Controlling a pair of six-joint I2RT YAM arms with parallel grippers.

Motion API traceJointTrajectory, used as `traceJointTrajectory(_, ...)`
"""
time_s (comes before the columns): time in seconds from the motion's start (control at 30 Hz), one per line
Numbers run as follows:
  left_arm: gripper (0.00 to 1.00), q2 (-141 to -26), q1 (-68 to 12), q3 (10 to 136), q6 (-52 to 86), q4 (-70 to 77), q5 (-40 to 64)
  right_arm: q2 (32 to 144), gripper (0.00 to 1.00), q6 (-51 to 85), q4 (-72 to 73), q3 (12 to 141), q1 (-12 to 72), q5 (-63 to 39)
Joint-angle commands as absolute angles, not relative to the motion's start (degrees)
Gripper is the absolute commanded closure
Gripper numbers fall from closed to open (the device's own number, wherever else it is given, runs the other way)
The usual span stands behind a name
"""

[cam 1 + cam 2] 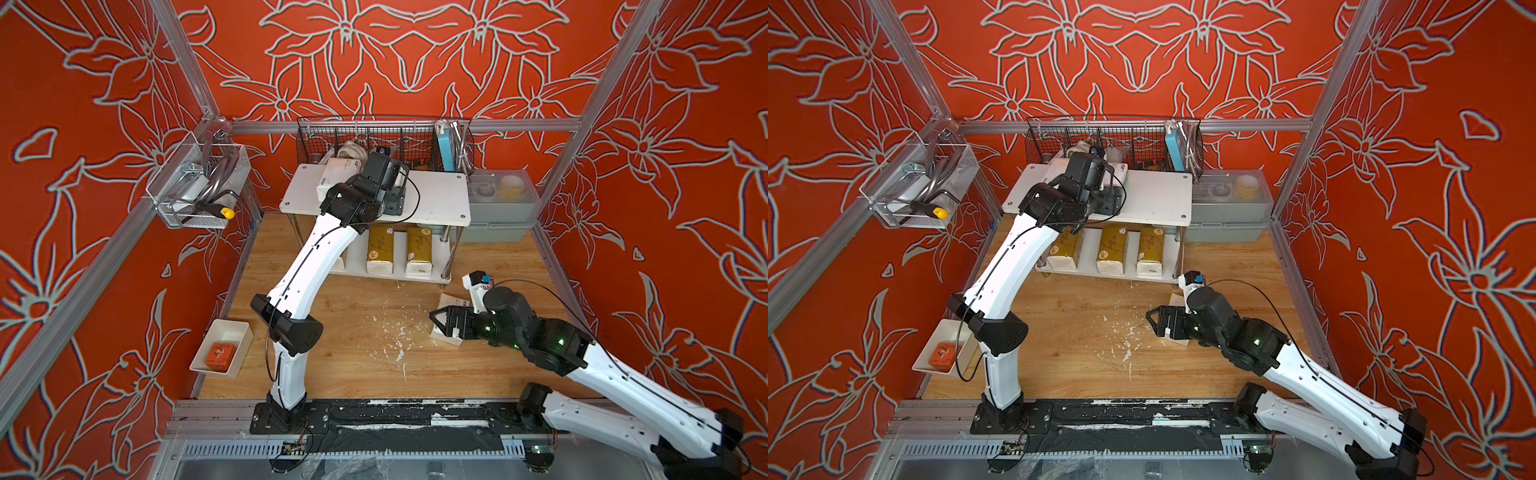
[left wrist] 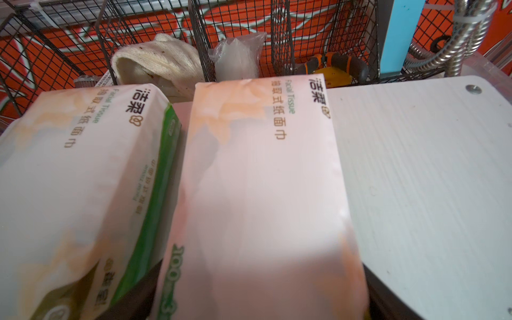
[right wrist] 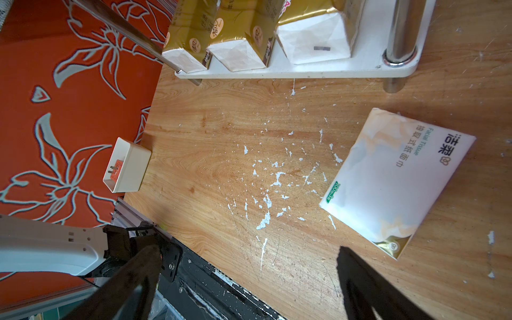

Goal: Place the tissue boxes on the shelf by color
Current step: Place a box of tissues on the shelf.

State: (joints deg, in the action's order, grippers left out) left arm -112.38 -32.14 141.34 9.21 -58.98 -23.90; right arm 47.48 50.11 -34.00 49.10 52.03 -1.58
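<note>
On the shelf's top board (image 1: 440, 195) my left gripper (image 1: 392, 198) is shut on a white tissue box (image 2: 263, 194), which lies flat. Dark fingers (image 2: 374, 279) press both of its long sides. A second white tissue box (image 2: 77, 180) lies close beside it, also seen in a top view (image 1: 336, 176). Three gold tissue boxes (image 1: 1066, 249) (image 1: 1112, 249) (image 1: 1150, 251) stand in a row on the lower tier. A third white tissue box (image 3: 396, 180) lies flat on the wooden table. My right gripper (image 3: 249, 255) hovers open beside it, holding nothing.
A black wire basket (image 1: 374, 137) with odds and ends hangs right behind the shelf. A grey lidded bin (image 1: 498, 208) stands at the shelf's right. A white tray (image 1: 222, 349) with an orange block sits at the table's left edge. A clear bin (image 1: 195, 187) hangs on the left wall.
</note>
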Motion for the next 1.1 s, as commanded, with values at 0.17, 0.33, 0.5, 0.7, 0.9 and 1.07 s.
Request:
traceJointTrajectory(0.17,0.01,-114.18,-31.9,142.09,10.26,-59.9,-22.53,46.33,0.01,50.31,-34.8,49.49,51.92,-1.15)
traceJointTrajectory(0.33,0.01,-113.41,-31.9,143.35,10.11,-59.83,-21.7,46.46,0.01,50.42,-34.8,49.22,51.86,-1.05)
traceJointTrajectory(0.5,0.01,-112.42,-31.91,146.28,9.54,-59.85,-20.4,46.65,0.01,50.32,-35.48,49.24,51.86,-0.38)
traceJointTrajectory(0.7,0.01,-109.35,-31.9,146.7,9.23,-59.02,-18.94,46.64,0.01,50.45,-36.86,49.08,51.86,0.92)
traceJointTrajectory(0.9,0.01,-104.11,-31.91,144.57,10.23,-58.99,-15.71,46.5,0.01,50.88,-40.06,49.07,51.86,3.56)
traceJointTrajectory(1.07,0.01,-95.56,-32.47,134.06,11.81,-57.11,-12.52,46.58,0.01,51.97,-43.08,48.28,51.86,6.24)
